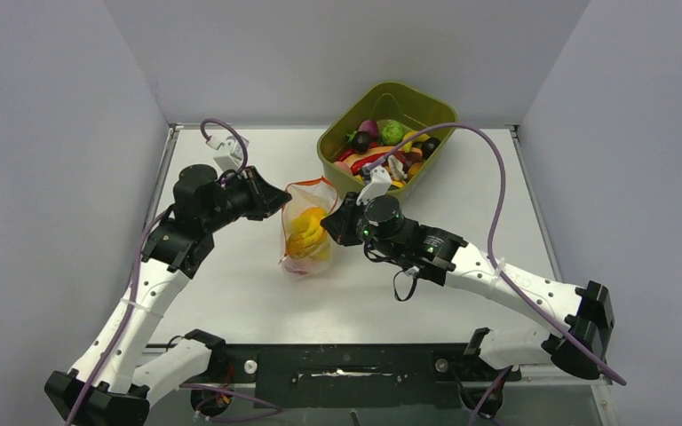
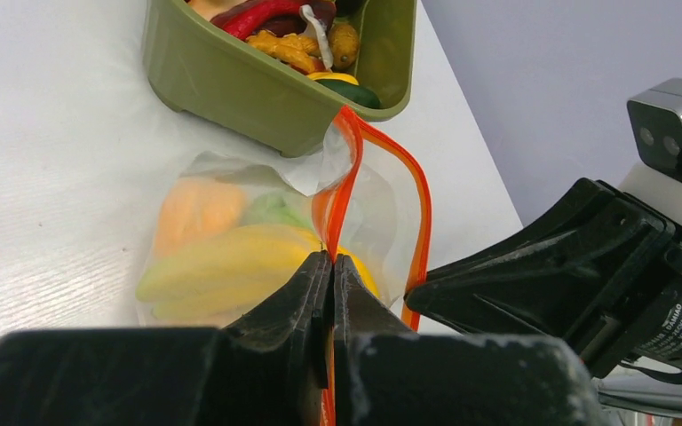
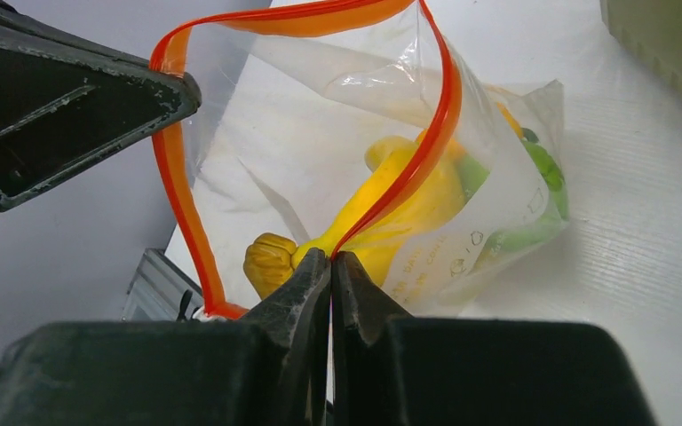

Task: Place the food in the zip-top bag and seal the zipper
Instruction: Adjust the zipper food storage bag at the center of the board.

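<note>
The zip-top bag (image 1: 309,232) hangs above the table between my two grippers. It holds yellow bananas (image 2: 231,266), a peach-coloured piece (image 2: 197,209) and a green piece (image 3: 543,173). The orange-red zipper (image 3: 178,186) forms an open loop, its two lips apart. My left gripper (image 2: 331,259) is shut on one lip of the zipper. My right gripper (image 3: 330,256) is shut on the other lip. In the top view the left gripper (image 1: 284,197) is at the bag's left and the right gripper (image 1: 332,222) at its right.
The olive-green tub (image 1: 435,115) with several toy foods stands at the back right, just behind the bag; its wall shows in the left wrist view (image 2: 249,89). Grey walls enclose the table on three sides.
</note>
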Available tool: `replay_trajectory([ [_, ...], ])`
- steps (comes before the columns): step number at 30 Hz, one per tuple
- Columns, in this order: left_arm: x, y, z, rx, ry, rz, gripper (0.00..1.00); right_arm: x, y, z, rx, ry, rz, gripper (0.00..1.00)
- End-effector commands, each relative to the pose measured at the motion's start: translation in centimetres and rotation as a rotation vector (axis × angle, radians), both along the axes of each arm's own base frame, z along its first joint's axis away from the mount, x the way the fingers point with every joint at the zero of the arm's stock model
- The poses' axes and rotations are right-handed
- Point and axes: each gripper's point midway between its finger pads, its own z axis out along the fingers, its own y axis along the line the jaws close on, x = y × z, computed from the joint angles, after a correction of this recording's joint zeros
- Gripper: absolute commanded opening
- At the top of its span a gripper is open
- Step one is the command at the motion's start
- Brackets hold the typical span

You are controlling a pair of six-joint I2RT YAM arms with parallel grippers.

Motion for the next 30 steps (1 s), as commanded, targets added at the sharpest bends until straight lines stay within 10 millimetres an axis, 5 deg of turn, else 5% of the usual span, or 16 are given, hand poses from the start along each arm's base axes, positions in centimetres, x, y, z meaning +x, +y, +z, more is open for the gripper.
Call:
replay_trajectory([
  [1,-0.1,-0.7,2.8,-0.01,-0.161,-0.074,0.0,0.3,1.1,1.1,0.05,-0.041,0.023,0.0],
  [10,-0.9,-0.4,-0.2,0.027,-0.138,-0.094,0.0,0.4,0.1,-2.3,-0.052,0.01,0.015,0.09],
  [24,-2.2,-0.7,-0.5,0.034,-0.206,-0.163,0.0,3.4,-4.6,2.6,-0.235,-0.186,0.001,0.62],
  [30,-2.9,-0.8,-0.9,0.051,-0.248,-0.2,0.0,7.6,-7.1,3.5,-0.372,-0.229,-0.028,0.68],
])
